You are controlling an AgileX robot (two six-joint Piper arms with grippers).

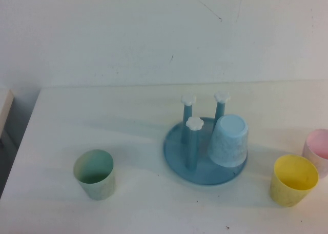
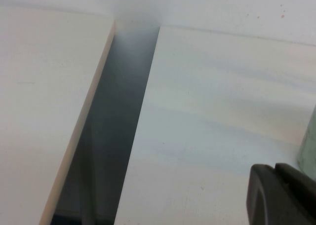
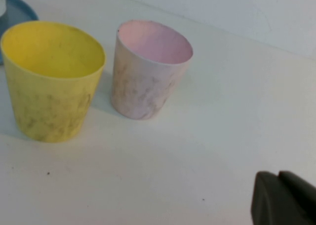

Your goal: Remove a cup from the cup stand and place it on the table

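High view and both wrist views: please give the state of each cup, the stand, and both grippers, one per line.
light blue cup: upside down on a peg of the stand
cup stand: upright, three pegs bare
green cup: upright on table, empty
yellow cup: upright, empty
pink cup: upright, empty
left gripper: jaws shut, holding nothing, beside green cup
right gripper: jaws shut, holding nothing, near yellow and pink cups

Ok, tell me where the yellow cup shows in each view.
High view: yellow cup stands upright at lower right on the table, beside the pink cup.
Left wrist view: not in it; just the shut left claw and part of the green cup.
Right wrist view: upper left, far from the shut right claw.
Shared landmark: the pink cup.
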